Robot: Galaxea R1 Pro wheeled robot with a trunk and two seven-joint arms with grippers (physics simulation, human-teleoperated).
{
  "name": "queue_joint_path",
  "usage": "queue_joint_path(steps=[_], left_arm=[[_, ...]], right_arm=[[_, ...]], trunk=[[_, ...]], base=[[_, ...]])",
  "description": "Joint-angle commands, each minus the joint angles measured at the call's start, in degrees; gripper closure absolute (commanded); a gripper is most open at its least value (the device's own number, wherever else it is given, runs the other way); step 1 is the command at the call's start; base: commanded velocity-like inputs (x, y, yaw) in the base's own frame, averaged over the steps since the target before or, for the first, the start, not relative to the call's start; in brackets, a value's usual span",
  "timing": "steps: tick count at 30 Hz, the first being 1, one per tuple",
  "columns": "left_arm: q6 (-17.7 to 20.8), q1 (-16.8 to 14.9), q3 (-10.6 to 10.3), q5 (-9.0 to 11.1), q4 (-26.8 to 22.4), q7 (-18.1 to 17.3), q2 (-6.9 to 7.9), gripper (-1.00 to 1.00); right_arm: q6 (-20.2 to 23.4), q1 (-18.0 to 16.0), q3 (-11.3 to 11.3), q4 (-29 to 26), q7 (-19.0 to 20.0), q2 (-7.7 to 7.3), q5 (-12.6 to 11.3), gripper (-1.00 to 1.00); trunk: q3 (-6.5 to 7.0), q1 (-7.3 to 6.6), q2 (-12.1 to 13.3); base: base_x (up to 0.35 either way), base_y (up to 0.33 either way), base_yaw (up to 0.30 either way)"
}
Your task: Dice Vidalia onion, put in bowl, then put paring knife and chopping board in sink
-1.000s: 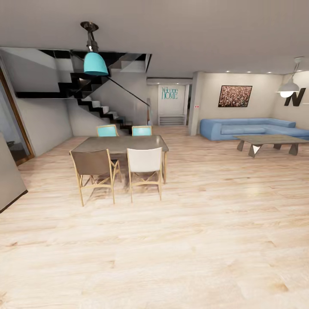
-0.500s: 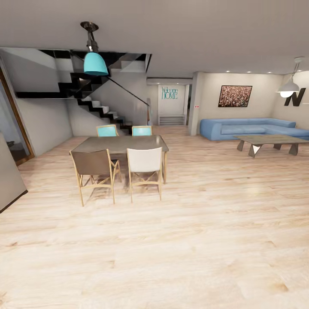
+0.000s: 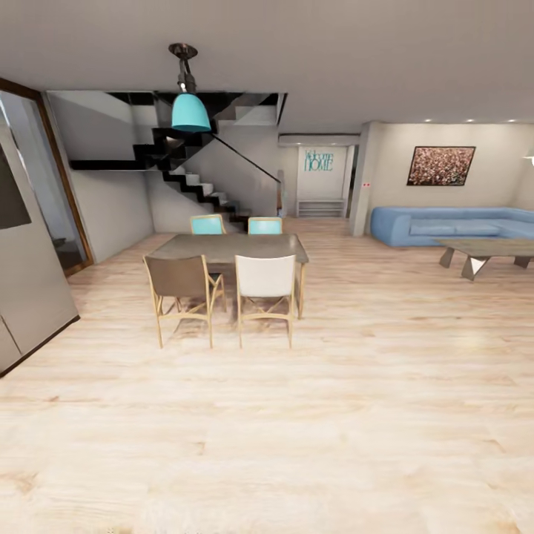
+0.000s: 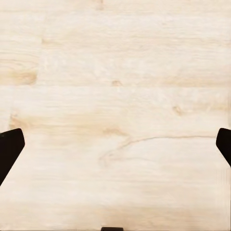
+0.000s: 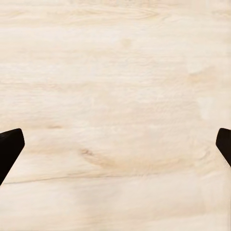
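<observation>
Transit step: L pincer (image 4: 115,144) and R pincer (image 5: 115,144) both spread wide, empty, w/ pale plank wood floor (image 3: 334,415) directly beneath the fingertips. Ahead stand a grey dining table (image 3: 230,248) w/ four chairs and a blue sofa (image 3: 445,225); no onion, board, knife, bowl or sink in sight, so location can't be told. Next move, judged: steer base to kitchen sink before any reach.

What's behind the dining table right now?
Behind the dining table stand two teal chairs, mostly hidden by it, then the black staircase. The tabletop looks bare.
</observation>
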Motion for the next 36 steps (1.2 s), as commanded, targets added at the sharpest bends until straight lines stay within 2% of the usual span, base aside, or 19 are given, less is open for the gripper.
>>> queue_joint_path(steps=[1, 13, 36], left_arm=[[-0.1, 0.0, 0.0, 0.0, -0.1, 0.1, -0.01, -1.0], [-0.1, 0.0, 0.0, 0.1, -0.1, 0.1, -0.01, -1.0], [-0.2, 0.0, -0.2, 0.1, 0.1, 0.1, -0.06, -1.0]], right_arm=[[-0.2, 0.0, 0.1, 0.0, -0.2, -0.01, 0.0, -1.0], [-0.2, 0.0, 0.1, 0.1, -0.2, -0.02, 0.0, -1.0], [-0.2, 0.0, 0.1, 0.2, -0.2, -0.1, 0.1, -1.0]], trunk=[[-0.05, 0.0, 0.0], [-0.05, 0.0, 0.0], [-0.05, 0.0, 0.0]], base=[[0.0, -0.316, 0.268], [0.0, -0.283, 0.268], [0.0, -0.008, 0.268]])
